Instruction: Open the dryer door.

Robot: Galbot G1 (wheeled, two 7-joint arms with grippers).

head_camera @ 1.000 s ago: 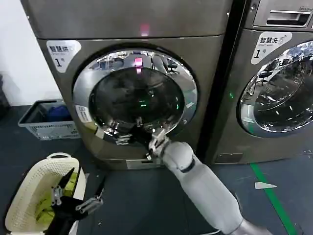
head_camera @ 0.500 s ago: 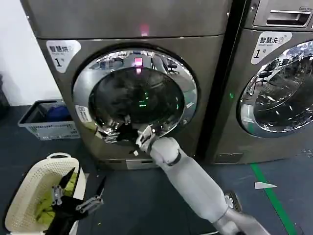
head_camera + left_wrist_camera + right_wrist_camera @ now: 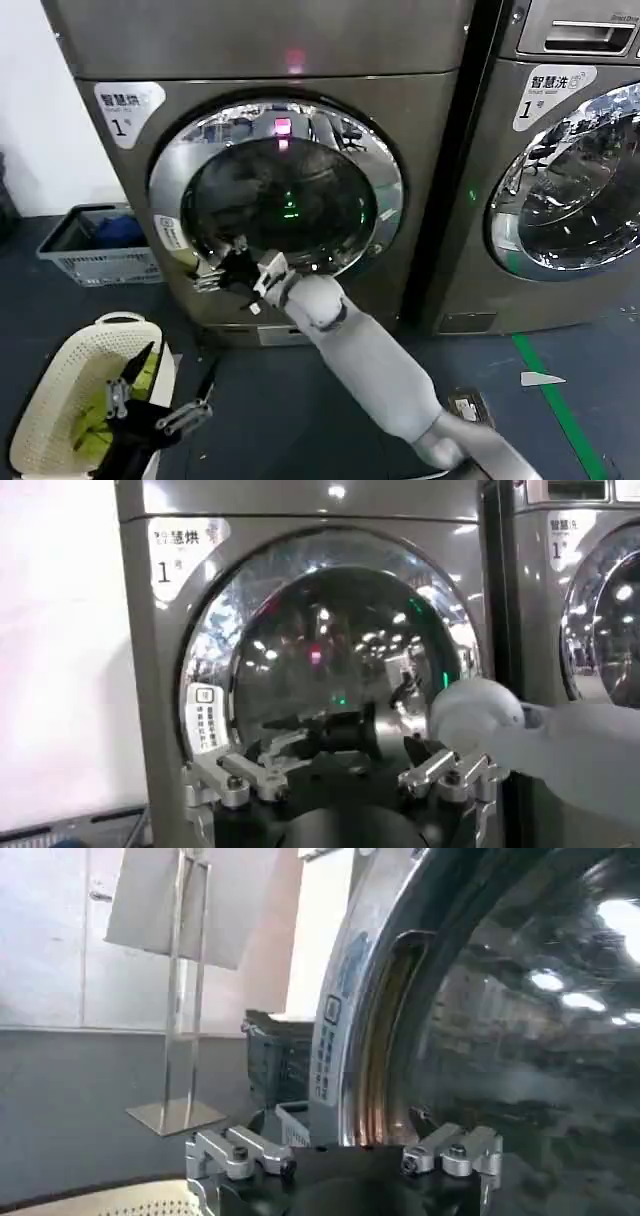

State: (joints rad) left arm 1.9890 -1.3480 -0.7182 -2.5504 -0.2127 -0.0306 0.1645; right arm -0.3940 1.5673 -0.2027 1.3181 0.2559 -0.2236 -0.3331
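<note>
From my remote station I saw a dark floor [image 3: 300, 400] running up to a white wall [image 3: 40, 120] at the left. A second machine [image 3: 560, 200] stood just beside the first on the right, carrying a white label [image 3: 555, 90] printed with a "1". A green floor stripe [image 3: 560, 410] ran in front of it, near a white arrow mark [image 3: 540, 379]. A grey crate [image 3: 95, 245] sat against the wall, and a cream perforated laundry basket [image 3: 60, 400] stood nearer. A metal stand [image 3: 180, 998] rose from the floor. Ceiling lights glinted in the glass.
</note>
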